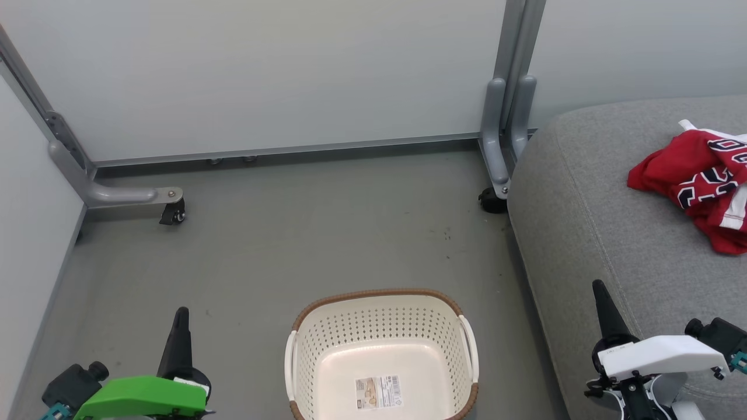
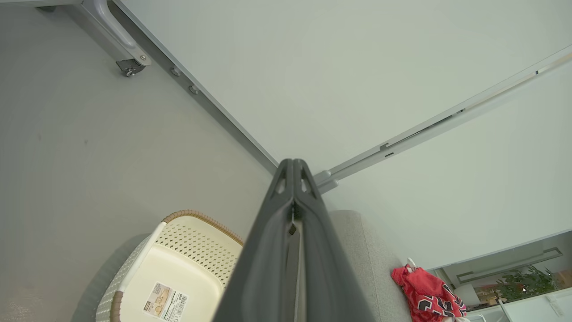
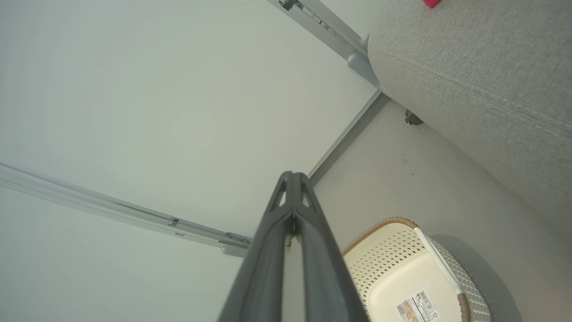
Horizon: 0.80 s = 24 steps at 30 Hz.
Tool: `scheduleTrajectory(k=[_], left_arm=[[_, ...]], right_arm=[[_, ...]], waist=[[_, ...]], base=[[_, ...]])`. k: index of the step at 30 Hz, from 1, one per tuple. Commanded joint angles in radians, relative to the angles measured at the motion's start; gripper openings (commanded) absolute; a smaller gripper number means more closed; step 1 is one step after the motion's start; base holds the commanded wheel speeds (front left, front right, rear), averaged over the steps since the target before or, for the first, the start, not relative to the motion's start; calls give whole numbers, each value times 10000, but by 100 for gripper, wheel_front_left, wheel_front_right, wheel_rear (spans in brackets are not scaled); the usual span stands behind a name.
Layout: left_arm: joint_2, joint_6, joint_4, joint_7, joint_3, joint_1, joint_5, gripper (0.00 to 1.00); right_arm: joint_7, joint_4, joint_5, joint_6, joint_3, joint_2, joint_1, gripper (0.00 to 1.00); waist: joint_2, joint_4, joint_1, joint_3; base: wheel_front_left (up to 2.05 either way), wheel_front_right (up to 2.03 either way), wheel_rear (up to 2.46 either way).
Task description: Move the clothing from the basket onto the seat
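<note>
We see the crumpled red soft-fabric sports jersey (image 1: 697, 175), with white trim and dark navy lettering, lying on top of the large grey woven-fabric seat cushion (image 1: 589, 198). It sits at about 3 o'clock in the head view and is cut off by that view's right edge. The cream-white perforated plastic laundry basket (image 1: 373, 293), brown woven-look around its rim, stands on the dull grey floor (image 1: 280, 245) at 6 o'clock, near the cushion's side. A small paper label (image 1: 379, 392) lies on its bottom (a barcode shows on it).

The left gripper (image 1: 182, 312), on a bright green housing, rises at 7 o'clock. Its two long dark fingers are pressed together with nothing between them. The right gripper (image 1: 598, 286), on a white housing, stands at 4 o'clock before the cushion's near edge. Its fingers are likewise closed tip to tip and hold nothing.

At 12 o'clock stand pale partition panels (image 1: 280, 70) in grey metal frames, and a black caster wheel (image 1: 173, 214) sits at 9 o'clock.
</note>
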Motion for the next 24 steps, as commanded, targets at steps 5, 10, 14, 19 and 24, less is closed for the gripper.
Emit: scheduleTrajectory(k=[5,10,14,19,24], left_arm=[[52,-76,-61,180,165,-384,-722,0],[52,-107,-33,318,260,-470,-1262,0],[50,-129,-12,421,337,-543,-1665,0],[47,-147,15,547,422,-605,-2133,0],[42,-163,41,682,499,-705,-2587,0]], right_arm=[[181,-31,731,4,-110,-32,-316,0],[320,-8,1262,4,-180,-32,-410,0],[426,11,1658,4,-230,-32,-451,0],[544,35,2120,4,-288,-31,-506,0],[670,57,2589,4,-353,-28,-586,0]], waist=[[0,-7,0,37],[0,-13,0,71],[0,-17,0,98],[0,-23,0,131],[0,-29,0,166]], base=[[0,0,0],[0,0,0],[0,0,0],[0,0,0],[0,0,0]])
